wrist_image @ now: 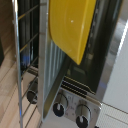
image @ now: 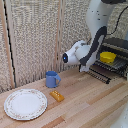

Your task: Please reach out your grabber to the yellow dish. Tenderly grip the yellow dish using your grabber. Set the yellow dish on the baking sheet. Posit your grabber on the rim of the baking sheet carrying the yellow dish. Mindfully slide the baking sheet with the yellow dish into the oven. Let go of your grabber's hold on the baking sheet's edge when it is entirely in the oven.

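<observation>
In the exterior view the yellow dish (image: 107, 56) sits on the baking sheet (image: 102, 74), a metal tray that sticks out of the oven (image: 119, 46) at the exterior view's right. My grabber (image: 88, 68) hangs from the white arm at the sheet's outer rim. Its fingers are hidden by the wrist, so I cannot see how the jaws stand. The wrist view shows the yellow dish (wrist_image: 70, 25) very close, with the oven's silver front and knobs (wrist_image: 60, 107) beside it. No fingers appear in that view.
A blue mug (image: 51, 79), a small orange block (image: 57, 95) and a large white patterned plate (image: 25, 104) lie on the wooden table (image: 85, 107) toward the exterior view's left. A woven screen (image: 35, 35) stands behind them.
</observation>
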{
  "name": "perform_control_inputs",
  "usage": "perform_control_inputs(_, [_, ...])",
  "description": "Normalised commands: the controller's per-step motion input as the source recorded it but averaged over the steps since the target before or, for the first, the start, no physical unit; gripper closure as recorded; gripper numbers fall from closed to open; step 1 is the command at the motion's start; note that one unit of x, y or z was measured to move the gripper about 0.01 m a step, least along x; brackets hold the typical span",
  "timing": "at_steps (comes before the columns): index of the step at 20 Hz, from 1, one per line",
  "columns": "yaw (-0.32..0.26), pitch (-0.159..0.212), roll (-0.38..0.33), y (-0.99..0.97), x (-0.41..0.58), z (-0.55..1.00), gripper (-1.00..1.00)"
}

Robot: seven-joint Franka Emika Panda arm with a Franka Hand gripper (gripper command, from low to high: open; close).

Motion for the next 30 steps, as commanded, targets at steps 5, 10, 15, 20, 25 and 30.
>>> perform_control_inputs(5, [0.039,0.01,0.082,-0.5,-0.067,0.01,-1.0])
perform_control_inputs(10, [0.001,0.0,0.039,-0.41,-0.029,0.0,1.0])
perform_control_inputs(15, [-0.021,0.005,0.013,-0.11,-0.012,0.0,1.0])
perform_control_inputs(20, [-0.054,0.0,0.001,0.0,-0.039,0.0,1.0])
perform_control_inputs(25, [-0.097,-0.007,0.088,-0.05,0.017,0.15,1.0])
perform_control_inputs(30, [-0.131,-0.058,0.239,-0.18,0.082,0.37,1.0])
